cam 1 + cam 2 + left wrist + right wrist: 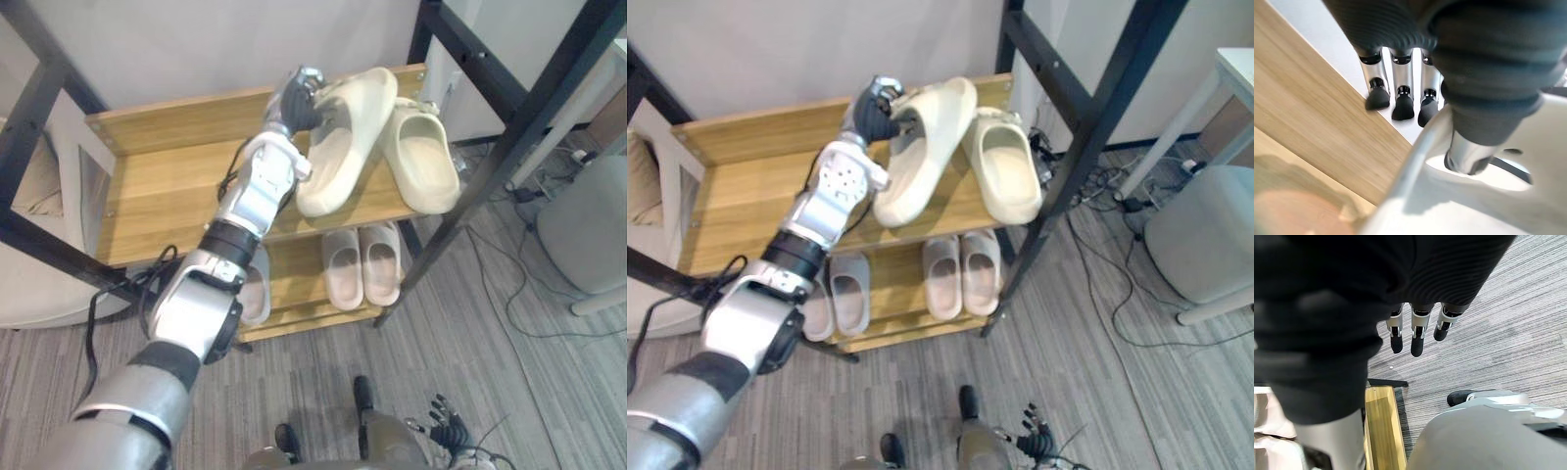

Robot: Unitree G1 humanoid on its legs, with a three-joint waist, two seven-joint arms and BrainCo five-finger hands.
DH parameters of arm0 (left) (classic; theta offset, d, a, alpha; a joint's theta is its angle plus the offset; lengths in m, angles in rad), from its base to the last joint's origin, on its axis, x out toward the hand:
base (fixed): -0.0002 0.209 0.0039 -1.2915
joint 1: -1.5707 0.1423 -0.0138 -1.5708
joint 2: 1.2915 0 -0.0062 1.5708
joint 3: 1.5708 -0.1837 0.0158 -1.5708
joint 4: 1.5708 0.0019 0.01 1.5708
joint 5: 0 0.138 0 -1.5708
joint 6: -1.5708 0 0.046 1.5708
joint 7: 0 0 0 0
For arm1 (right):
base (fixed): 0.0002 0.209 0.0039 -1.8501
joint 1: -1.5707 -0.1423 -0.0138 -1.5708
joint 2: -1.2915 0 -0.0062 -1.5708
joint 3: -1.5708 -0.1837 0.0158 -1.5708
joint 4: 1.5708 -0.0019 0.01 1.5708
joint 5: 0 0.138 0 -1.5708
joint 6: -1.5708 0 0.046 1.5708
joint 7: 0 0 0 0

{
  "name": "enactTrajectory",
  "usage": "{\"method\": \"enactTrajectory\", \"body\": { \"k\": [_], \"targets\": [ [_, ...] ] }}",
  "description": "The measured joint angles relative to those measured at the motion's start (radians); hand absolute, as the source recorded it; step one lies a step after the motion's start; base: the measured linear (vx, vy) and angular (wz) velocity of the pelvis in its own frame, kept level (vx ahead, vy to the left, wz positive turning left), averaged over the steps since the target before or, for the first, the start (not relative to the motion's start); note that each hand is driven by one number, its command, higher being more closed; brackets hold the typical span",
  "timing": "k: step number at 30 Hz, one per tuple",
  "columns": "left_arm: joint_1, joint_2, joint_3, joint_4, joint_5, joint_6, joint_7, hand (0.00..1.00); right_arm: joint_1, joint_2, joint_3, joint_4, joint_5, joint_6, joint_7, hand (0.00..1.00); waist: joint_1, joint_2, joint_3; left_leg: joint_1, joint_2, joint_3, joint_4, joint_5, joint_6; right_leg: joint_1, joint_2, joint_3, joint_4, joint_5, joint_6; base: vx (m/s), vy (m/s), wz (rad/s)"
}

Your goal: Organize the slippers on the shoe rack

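Note:
On the wooden top shelf [167,186] of the shoe rack, a cream slipper [348,137] lies tilted with its sole up against a second cream slipper [423,157], which rests upright at the shelf's right end. My left hand [292,103] grips the tilted slipper's far left edge. The left wrist view shows the thumb [1474,152] tucked inside the slipper [1474,205] and the fingers [1400,103] outside its rim. My right hand [448,423] hangs low over the floor, its fingers [1418,333] relaxed and holding nothing.
The lower shelf holds a pale pair of slippers [361,264] and two more grey slippers [257,284] to their left. Black frame posts [509,127] flank the rack. A grey stool [588,225] and floor cables [519,284] lie to the right, a white cushion [29,284] to the left.

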Motion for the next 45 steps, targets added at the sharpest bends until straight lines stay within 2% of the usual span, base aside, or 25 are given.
{"method": "enactTrajectory", "body": {
  "k": [17,29,33,37,39,43,45],
  "targets": [
    [0.0,0.005,0.053,-0.002,-0.001,0.009,0.02,0.0,0.008,-0.004,0.036,-0.034,0.001,-0.011,0.0,0.0,0.007,-0.018,0.037,-0.024,0.01,0.001,0.044,-0.022,0.001,-0.012,0.002,0.001,0.013,0.001,0.0,0.0,-0.004,-0.01],
    [0.0,0.004,0.055,-0.067,-0.023,0.008,0.043,0.0,0.009,-0.005,0.036,-0.035,0.001,-0.013,0.0,0.0,0.018,-0.018,0.037,-0.045,0.009,-0.008,0.062,-0.023,0.002,-0.023,-0.004,-0.011,0.017,0.001,0.0,0.0,-0.004,0.01],
    [0.008,0.001,0.049,-0.141,-0.068,0.002,0.064,0.0,0.011,-0.005,0.036,-0.033,0.001,-0.012,-0.001,0.0,0.027,-0.018,0.037,-0.036,0.008,-0.024,0.062,-0.022,0.002,-0.004,-0.007,-0.024,0.015,0.001,0.0,-0.01,-0.008,0.1],
    [0.073,0.0,0.048,-0.231,-0.138,-0.03,0.071,0.0,0.011,-0.005,0.036,-0.031,0.0,-0.012,-0.002,0.0,0.043,-0.018,0.036,-0.028,0.007,-0.038,0.058,-0.022,0.003,0.013,-0.01,-0.04,0.014,-0.002,0.0,-0.02,-0.002,0.12],
    [0.131,0.001,0.05,-0.264,-0.239,-0.039,0.076,0.0,0.011,-0.005,0.036,-0.029,-0.001,-0.008,-0.001,0.0,0.052,-0.017,0.036,-0.027,0.006,-0.053,0.056,-0.019,0.004,0.02,-0.012,-0.05,0.012,-0.002,0.0,-0.01,-0.006,0.13],
    [0.212,0.0,0.057,-0.28,-0.368,-0.044,0.066,0.0,0.011,-0.006,0.036,-0.021,-0.002,-0.008,-0.001,0.0,0.054,-0.015,0.03,-0.005,0.002,-0.061,0.03,-0.007,0.002,0.046,-0.013,-0.064,-0.004,-0.002,0.0,0.0,-0.005,0.12],
    [0.252,0.001,0.065,-0.308,-0.461,-0.065,0.051,0.0,0.011,-0.007,0.036,-0.015,-0.002,-0.007,-0.001,0.0,0.06,-0.015,0.025,-0.002,-0.001,-0.066,0.019,0.003,0.002,0.046,-0.015,-0.067,-0.008,-0.002,0.0,0.02,-0.004,0.06]
  ]
}}
